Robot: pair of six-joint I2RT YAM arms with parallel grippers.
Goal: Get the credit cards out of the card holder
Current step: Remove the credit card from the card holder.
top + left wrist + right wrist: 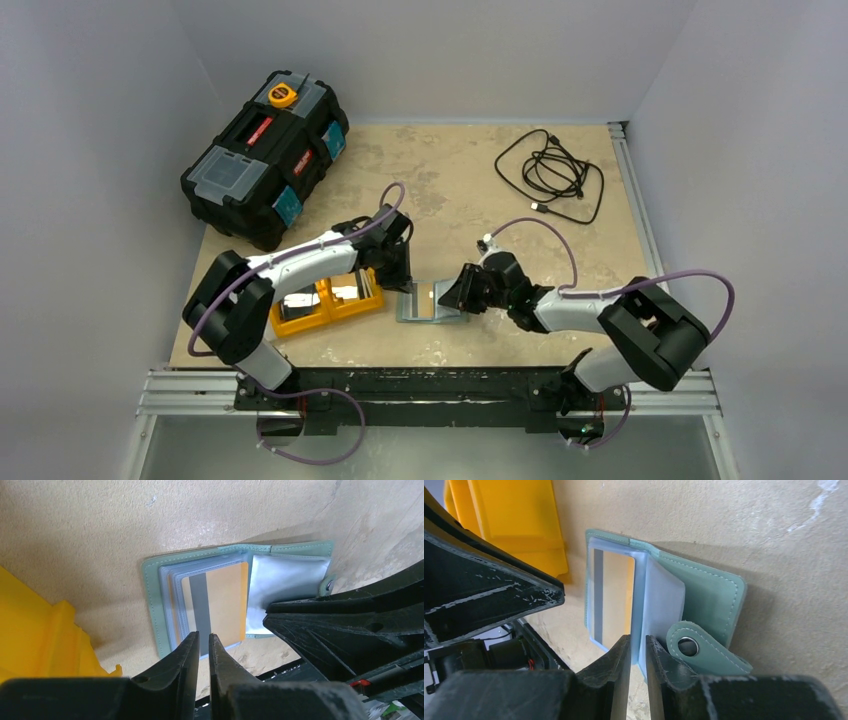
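The grey-green card holder [432, 305] lies open on the table between my two grippers. In the left wrist view the card holder [152, 590] shows a stack of clear sleeves, and the top sleeve holds a credit card [225, 600] with a grey stripe. My left gripper [204, 637] hangs over the card's near edge with its jaws nearly closed and nothing between them. My right gripper [638, 642] is slightly open at the pale blue inner sleeve [664, 600] of the card holder [714, 590], beside the snap tab [704, 650]. The same card [616, 595] shows in the right wrist view.
An orange two-compartment tray [325, 318] stands just left of the card holder, with pale flat cards in both compartments. A black toolbox [265, 155] sits at the far left. A coiled black cable [550, 175] lies at the far right.
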